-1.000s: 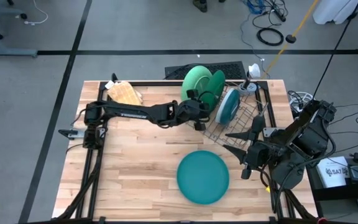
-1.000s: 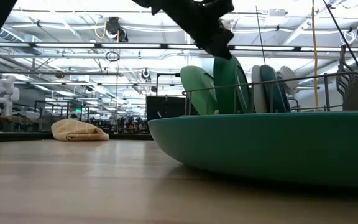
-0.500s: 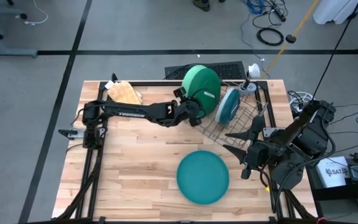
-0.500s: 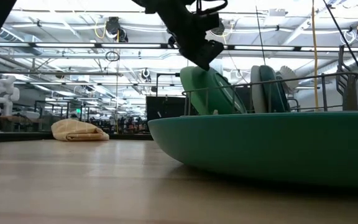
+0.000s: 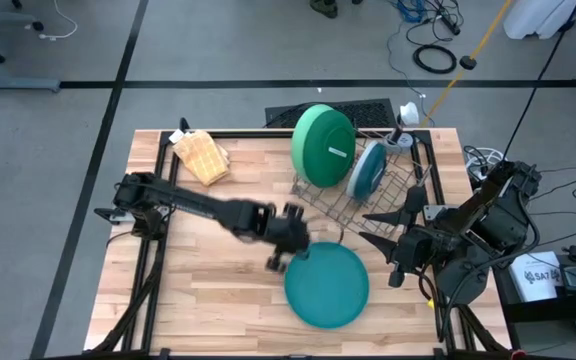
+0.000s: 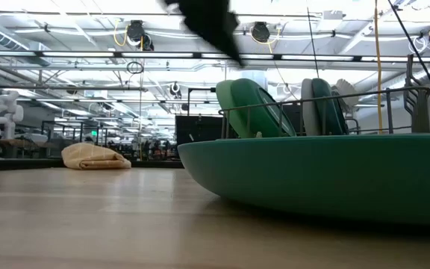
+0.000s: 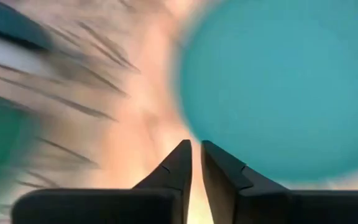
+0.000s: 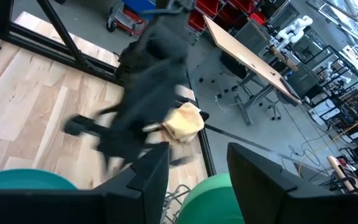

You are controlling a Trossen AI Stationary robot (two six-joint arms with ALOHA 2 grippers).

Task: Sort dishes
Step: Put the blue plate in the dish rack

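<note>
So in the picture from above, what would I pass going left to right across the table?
Tan cloth → left gripper → teal plate lying flat → wire rack → right gripper, waiting at the table's right edge.

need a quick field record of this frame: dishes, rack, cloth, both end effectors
teal plate: flat on the table, in front of the rack
green plate: on edge in the rack, at its left end
second teal plate: on edge in the rack, right of the green one
wire rack: back right of the table
cloth: back left corner
left end effector: nearly shut, empty, at the flat teal plate's left rim
right end effector: open, empty, waiting at the right edge
</note>
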